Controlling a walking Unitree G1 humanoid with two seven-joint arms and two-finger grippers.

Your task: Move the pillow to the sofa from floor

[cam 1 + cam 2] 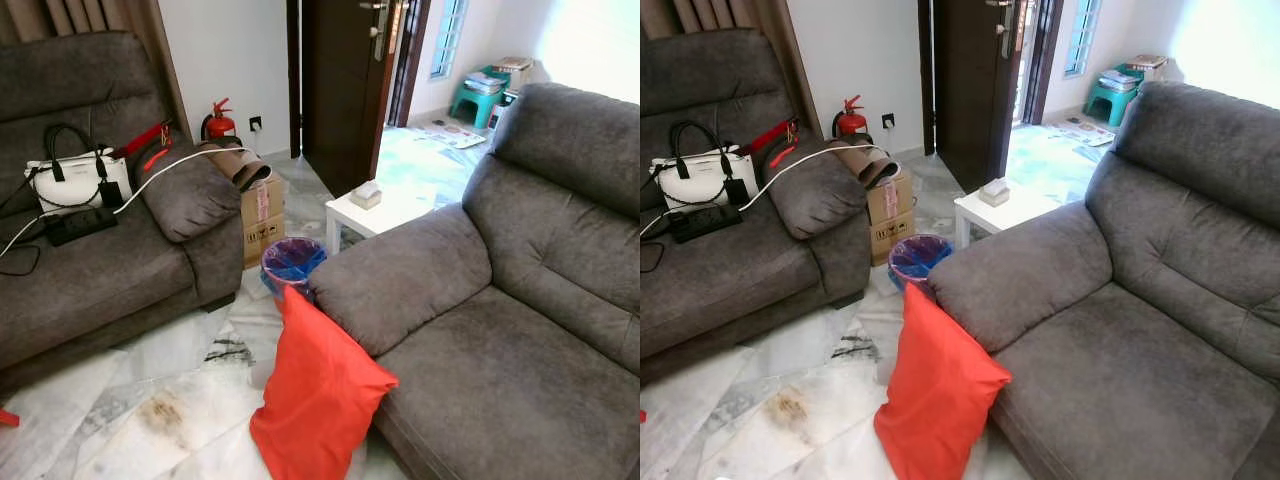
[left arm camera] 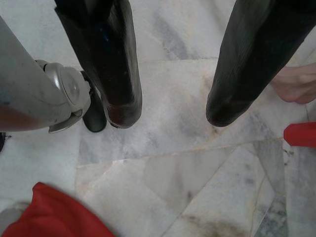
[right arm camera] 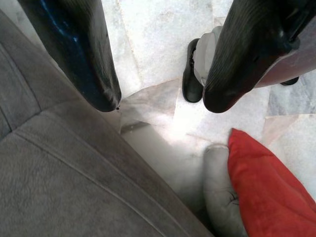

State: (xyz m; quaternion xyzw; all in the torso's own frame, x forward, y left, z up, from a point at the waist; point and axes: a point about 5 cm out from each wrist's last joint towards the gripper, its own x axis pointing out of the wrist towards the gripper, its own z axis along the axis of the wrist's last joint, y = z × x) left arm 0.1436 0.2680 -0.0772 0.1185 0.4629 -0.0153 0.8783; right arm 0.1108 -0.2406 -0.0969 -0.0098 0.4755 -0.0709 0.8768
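The red pillow [image 1: 318, 400] stands on edge on the marble floor [image 1: 150, 420], leaning against the front of the grey sofa [image 1: 500, 350] beside its armrest, below and between the 2 hanging grippers. The left gripper [image 2: 170, 106] and right gripper [image 3: 160, 98] both point at the floor, fingers spread and holding nothing. To do this well, I would bend, bring both down to the pillow's upper edge, pinch the fabric firmly and lift it clear of the armrest onto the seat cushion.

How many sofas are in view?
2: one grey sofa on the left holding a white handbag, one grey sofa on the right with the red pillow leaning against it.
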